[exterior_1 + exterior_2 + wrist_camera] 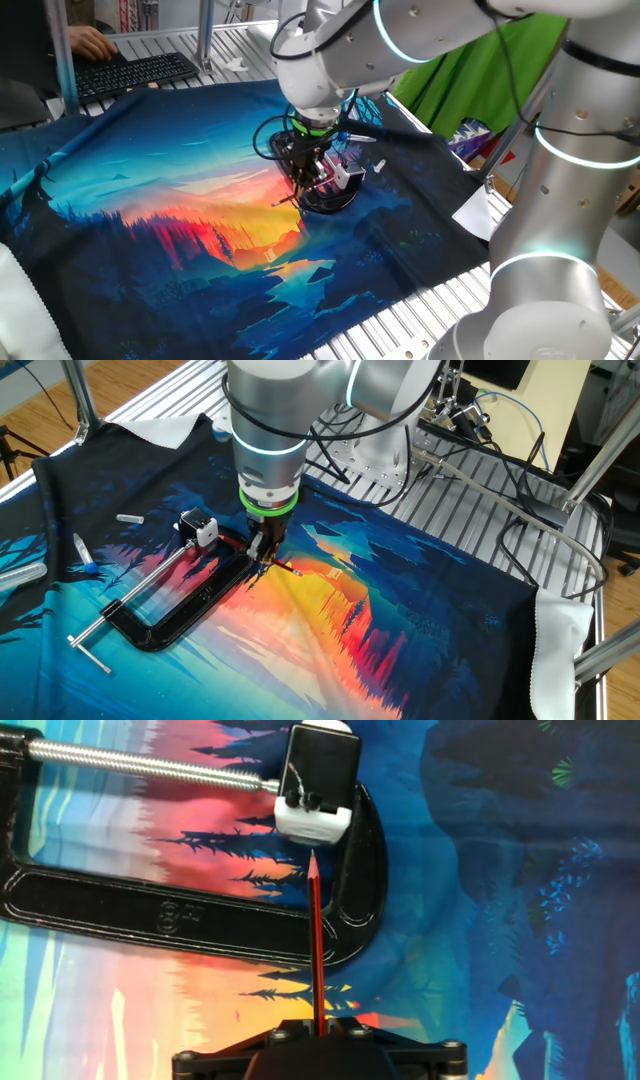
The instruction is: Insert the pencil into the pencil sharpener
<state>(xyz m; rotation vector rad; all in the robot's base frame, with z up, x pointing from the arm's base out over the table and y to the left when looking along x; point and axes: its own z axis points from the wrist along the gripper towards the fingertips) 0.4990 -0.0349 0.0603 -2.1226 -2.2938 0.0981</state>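
Black C-clamp (325, 195) taken as landmark. One fixed view: it lies on the printed cloth (140, 240), mostly hidden under the gripper (303, 178), which hangs low over it. A thin reddish line by the fingers is probably the pencil (287, 201), too small to confirm. Bare cloth lies on the near side of the clamp; the cloth's edge meets the slatted table (400, 315) farther out.

The other fixed view: clamp (190, 605) lies flat, its silver threaded rod (135, 600) running out to a T-handle. The pencil sharpener (198, 526) sits at the rod's inner end. Gripper (266, 548) is down beside the clamp's curved end, the pencil (285, 567) at its fingertips. Small white bits lie on the cloth to the side of the rod, well apart.

Hand view: gripper (320, 1038) is closed on the pencil (316, 945); it runs straight up the frame across the clamp's frame (150, 915). Tip sits just below the sharpener (316, 785), a small gap visible, not yet in. Sharpener is pinched between rod (140, 762) and the clamp's curved jaw.
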